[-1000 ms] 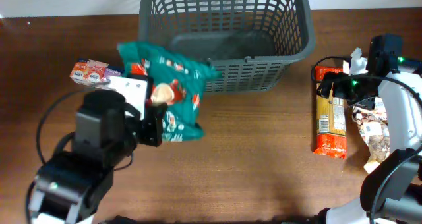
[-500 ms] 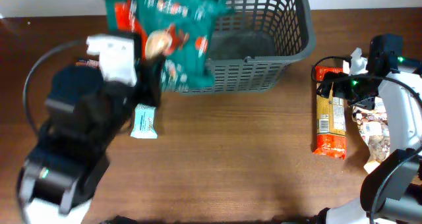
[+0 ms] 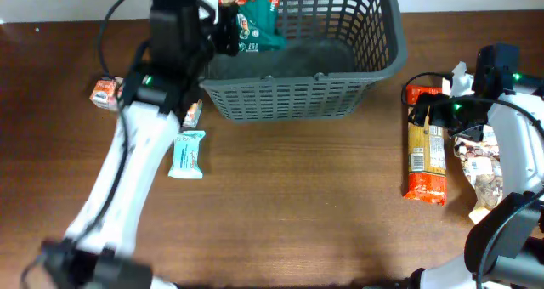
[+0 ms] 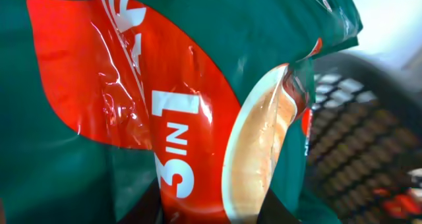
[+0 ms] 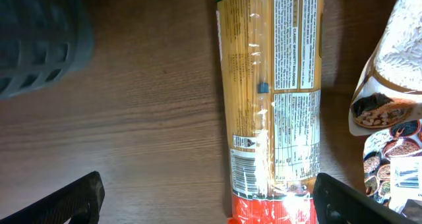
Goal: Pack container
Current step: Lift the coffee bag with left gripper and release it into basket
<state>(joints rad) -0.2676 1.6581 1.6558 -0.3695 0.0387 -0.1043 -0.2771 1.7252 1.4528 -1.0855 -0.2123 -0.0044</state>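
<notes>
Green snack bag [image 3: 257, 21] hangs clamped in left claw [image 3: 219, 32] over far-left corner of grey basket [image 3: 293, 98], drop straight down; right claw [image 5: 208, 199] apart above pasta pack [image 5: 270, 99] on surface [image 3: 297, 204].

A brown wooden table [image 3: 297, 212] carries a few loose groceries. On its right side lies a long clear pack of spaghetti [image 3: 425, 153], flat, with red ends and white printed labels on the upper face; the right wrist view shows the pack [image 5: 273, 99] running from top to bottom. Just beside it on the right lies a crumpled white and brown bag [image 3: 483, 174] printed with pictures of beans [image 5: 395, 118]. On the left side a small light-blue wrapped bar [image 3: 186, 154] lies flat. Farther back are a small orange and white box [image 3: 106, 92] and another small packet [image 3: 192, 113], partly hidden.
</notes>
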